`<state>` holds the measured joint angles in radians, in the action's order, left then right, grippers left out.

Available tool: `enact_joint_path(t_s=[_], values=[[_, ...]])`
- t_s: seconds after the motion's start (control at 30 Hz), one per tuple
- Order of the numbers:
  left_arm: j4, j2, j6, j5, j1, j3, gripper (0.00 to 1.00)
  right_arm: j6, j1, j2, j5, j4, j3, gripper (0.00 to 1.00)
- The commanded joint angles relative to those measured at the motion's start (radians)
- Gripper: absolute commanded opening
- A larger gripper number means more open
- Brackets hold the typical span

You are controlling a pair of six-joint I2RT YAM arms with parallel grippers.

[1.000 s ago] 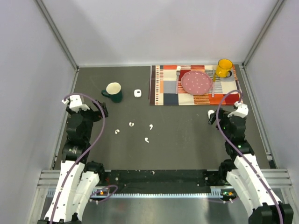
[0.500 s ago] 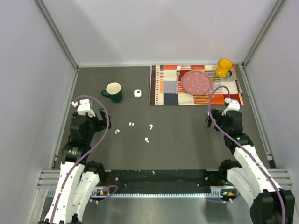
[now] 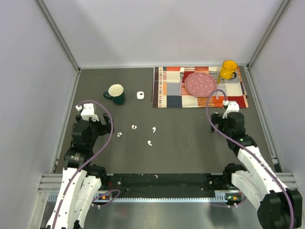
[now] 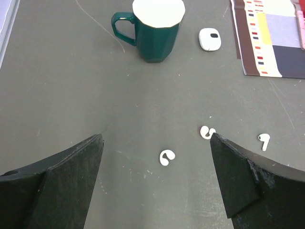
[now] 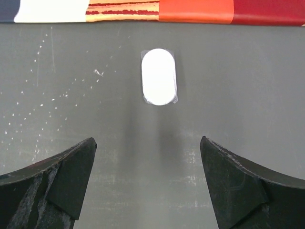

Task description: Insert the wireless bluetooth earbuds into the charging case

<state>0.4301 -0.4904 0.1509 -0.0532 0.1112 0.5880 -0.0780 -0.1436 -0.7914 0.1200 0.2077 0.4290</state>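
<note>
Four tiny white earbuds lie on the dark table: one at the left (image 3: 119, 135), one beside it (image 3: 134, 127), one to the right (image 3: 154, 129) and one nearer (image 3: 149, 142). The small white charging case (image 3: 140, 95) sits right of the green mug (image 3: 116, 94). My left gripper (image 3: 106, 125) is open and empty, just left of the earbuds. In the left wrist view its jaws (image 4: 156, 138) frame one earbud (image 4: 167, 157); another (image 4: 208, 131) lies by the right finger, a third (image 4: 263, 140) beyond it, the case (image 4: 209, 39) far ahead. My right gripper (image 3: 215, 123) is open and empty.
A striped placemat (image 3: 171, 98) at the back right holds a pink plate (image 3: 200, 84) and a yellow mug (image 3: 228, 69). In the right wrist view a flat white oval (image 5: 159, 76) lies ahead of the open jaws (image 5: 147, 140), short of the placemat edge (image 5: 190, 16).
My left gripper has moved right and nearer, toward the earbuds. My right gripper has moved left and slightly back. Earbuds and case have not moved.
</note>
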Motion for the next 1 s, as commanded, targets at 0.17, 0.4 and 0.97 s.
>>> enact_joint_path(t_s=[0.17, 0.4, 0.97], values=[[-0.079, 0.061, -0.034, 0.007, 0.001, -0.028, 0.99, 0.031, -0.011, -0.277, 0.113, -0.064, 0.140, 0.89], [-0.076, 0.018, -0.034, 0.038, 0.002, -0.017, 0.99, 0.060, -0.011, -0.387, 0.133, -0.166, 0.139, 0.79], [-0.073, 0.006, -0.040, 0.039, 0.002, -0.019, 0.99, 0.057, -0.011, -0.451, 0.093, -0.166, 0.154, 0.75]])
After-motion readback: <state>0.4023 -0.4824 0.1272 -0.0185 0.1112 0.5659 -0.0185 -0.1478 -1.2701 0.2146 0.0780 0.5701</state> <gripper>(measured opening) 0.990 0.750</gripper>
